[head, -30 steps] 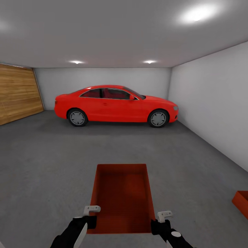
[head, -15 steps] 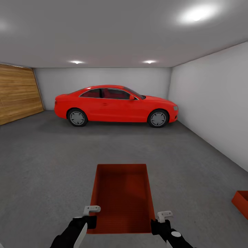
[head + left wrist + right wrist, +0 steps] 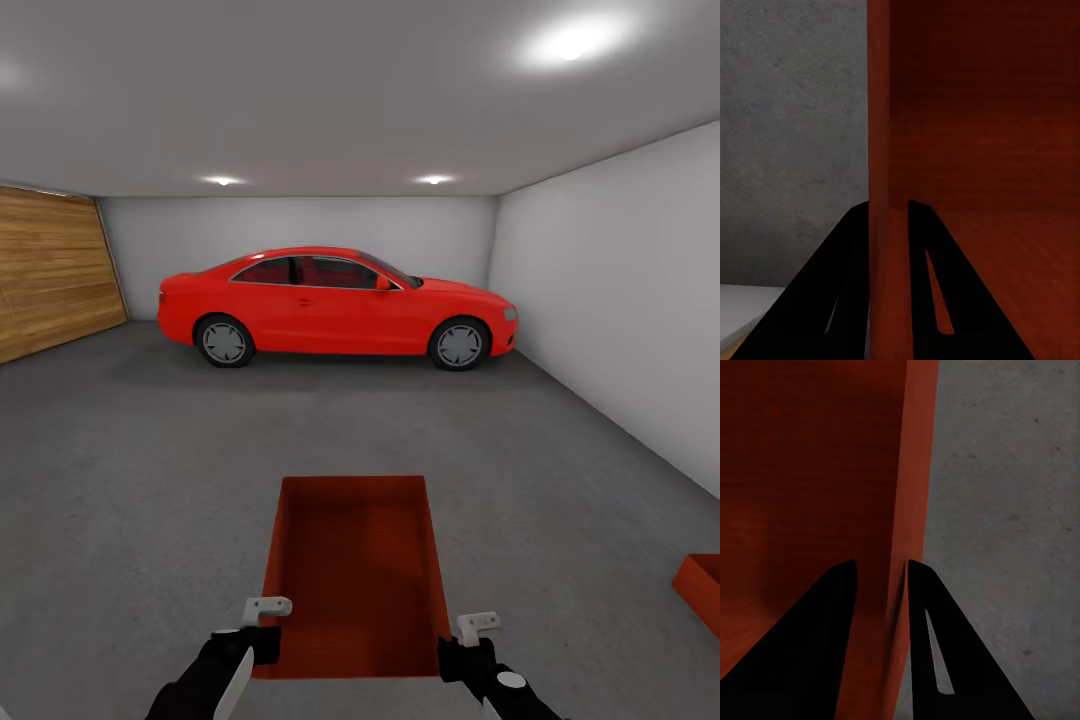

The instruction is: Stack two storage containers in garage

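While held: storage container [image 3: 352, 575] between both grippers, above the floor [image 3: 130, 500].
Left gripper [image 3: 889, 225]: pinching its left wall.
Right gripper [image 3: 881, 581]: pinching its right wall.
Cut off: second container [image 3: 702, 588], on the floor well right of the right gripper.
Beyond: red car [image 3: 335, 305].

The storage container [image 3: 355, 575] has smooth, matt rust-red walls, like plastic. The floor [image 3: 130, 480] is rough, mottled grey concrete. The door [image 3: 50, 270] is honey-coloured wood with planks. The car [image 3: 335, 305] has glossy red paint.
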Available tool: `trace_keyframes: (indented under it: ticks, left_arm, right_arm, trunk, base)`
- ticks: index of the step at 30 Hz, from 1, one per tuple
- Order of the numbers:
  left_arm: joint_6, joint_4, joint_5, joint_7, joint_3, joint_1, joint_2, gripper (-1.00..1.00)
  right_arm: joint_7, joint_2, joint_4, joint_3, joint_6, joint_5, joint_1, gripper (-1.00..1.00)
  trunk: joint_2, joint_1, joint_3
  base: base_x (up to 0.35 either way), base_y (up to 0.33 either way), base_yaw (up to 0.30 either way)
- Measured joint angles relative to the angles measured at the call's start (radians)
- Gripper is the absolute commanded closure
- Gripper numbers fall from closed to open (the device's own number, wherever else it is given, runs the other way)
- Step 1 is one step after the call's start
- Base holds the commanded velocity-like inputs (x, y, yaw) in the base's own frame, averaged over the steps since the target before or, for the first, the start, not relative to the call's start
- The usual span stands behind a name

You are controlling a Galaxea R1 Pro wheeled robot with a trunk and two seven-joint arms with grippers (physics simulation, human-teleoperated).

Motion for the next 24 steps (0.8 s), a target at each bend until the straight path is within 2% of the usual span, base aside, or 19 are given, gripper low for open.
trace_keyframes:
  ticks: [7, 18, 24]
  left_arm:
    - [0.000, 0.000, -0.001, 0.000, 0.001, 0.000, 0.000, 1.00]
    - [0.000, 0.000, 0.000, 0.000, 0.000, 0.000, 0.000, 1.00]
    - [0.000, 0.000, 0.000, 0.000, 0.000, 0.000, 0.000, 1.00]
  right_arm:
    - [0.000, 0.000, 0.000, -0.001, 0.000, 0.001, 0.000, 1.00]
    - [0.000, 0.000, 0.000, 0.000, 0.000, 0.000, 0.000, 1.00]
    - [0.000, 0.000, 0.000, 0.000, 0.000, 0.000, 0.000, 1.00]
  trunk:
    - [0.000, 0.000, 0.000]
    - [0.000, -0.001, 0.000]
    - [0.000, 0.000, 0.000]
  base:
    - [0.029, 0.000, 0.000]
    - [0.277, 0.000, 0.000]
    - [0.050, 0.017, 0.000]
